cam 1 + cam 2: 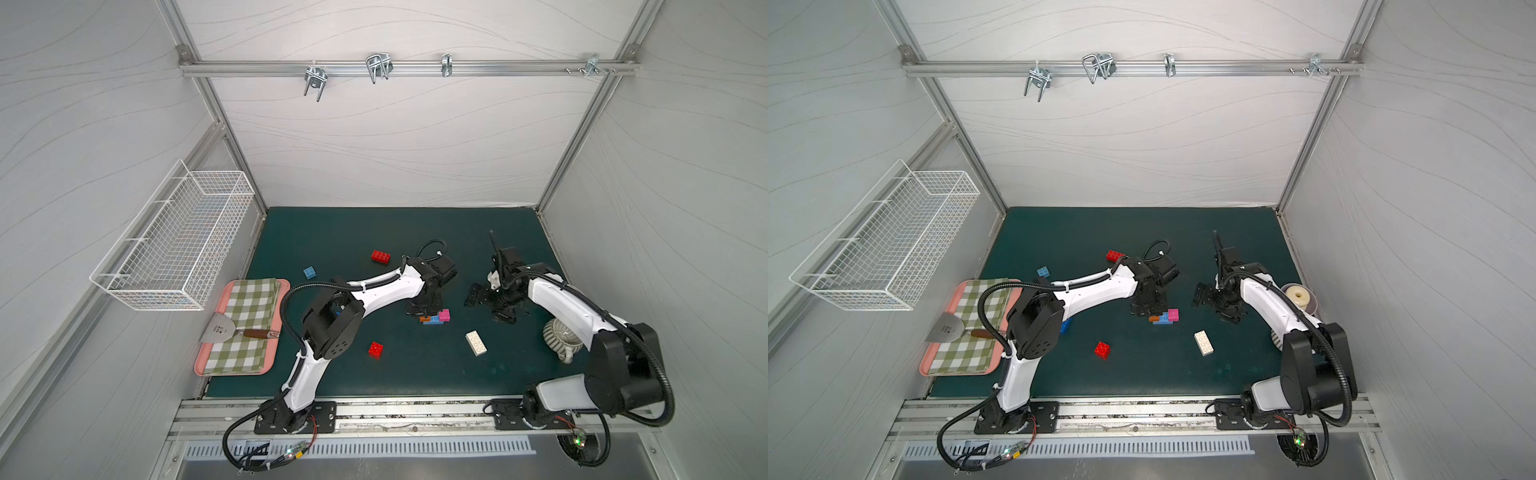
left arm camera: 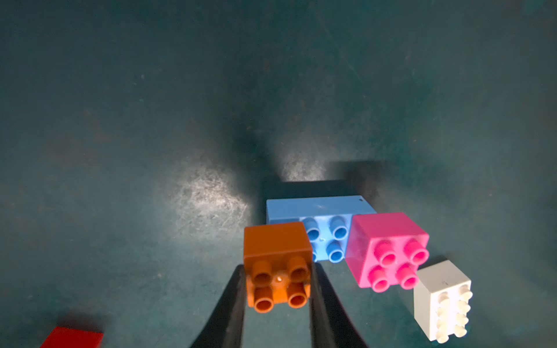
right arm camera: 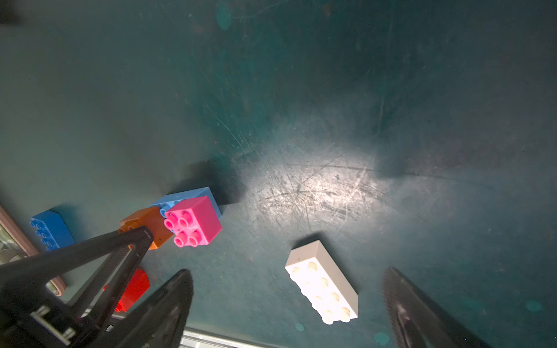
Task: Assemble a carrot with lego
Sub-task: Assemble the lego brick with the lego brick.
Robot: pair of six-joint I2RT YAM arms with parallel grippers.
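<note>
Mid-mat on the dark green mat, the left gripper pinches a small orange brick between its two black fingers, studs facing the wrist camera. The brick sits at one end of a longer light blue brick. Whether it is pressed home cannot be told, and from the right wrist it looks tilted. A pink brick stands on the blue brick's other end, so these three are the carrot so far.

The right gripper hangs with its jaws spread wide and nothing between them, above a loose white brick lying near the cluster on the robot's right. Two red bricks lie apart: one toward the back wall, one nearer the arm bases. A small blue brick rests alone toward the left, and a darker blue brick lies close to the pink tray.

On the tray, a spatula lies across a green checked cloth. Its blade carries a dark stamp, too small to read.
</note>
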